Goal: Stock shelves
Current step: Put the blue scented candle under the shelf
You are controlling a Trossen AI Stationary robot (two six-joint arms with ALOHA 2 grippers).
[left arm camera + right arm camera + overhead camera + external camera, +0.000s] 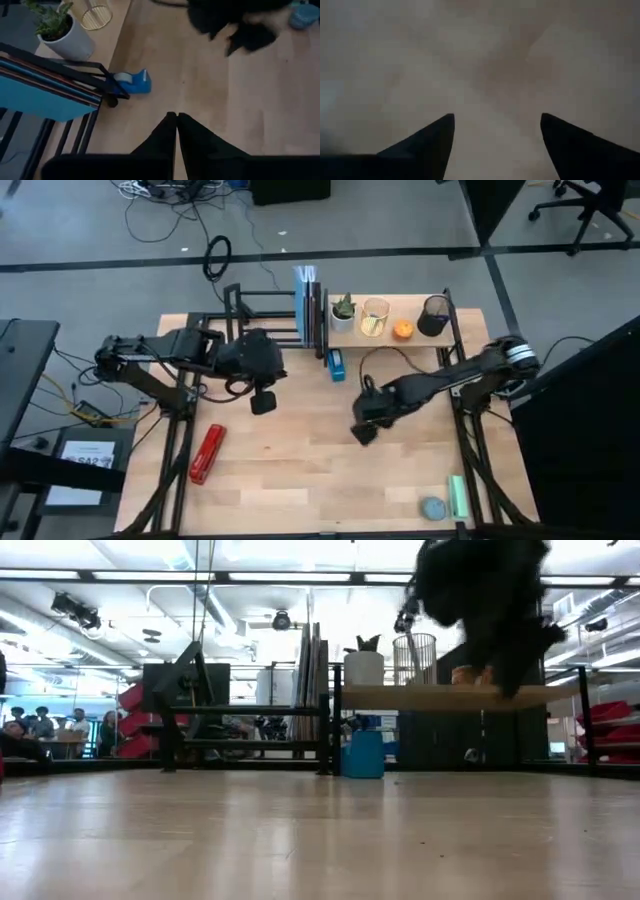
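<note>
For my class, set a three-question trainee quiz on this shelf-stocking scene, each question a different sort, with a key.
1. True or false: the left gripper has its jaws open.
2. Which item lies on the tabletop near the left front, away from the shelves? A) red stapler B) potted plant C) black mesh cup
3. Fill in: the blue tape dispenser sits on the table in front of the ______ shelf.

Key
1. False: the jaws are shut, empty. The right gripper is the open one.
2. A. The plant and the mesh cup stand on the wooden shelf.
3. wooden, close to the black rack.
</note>
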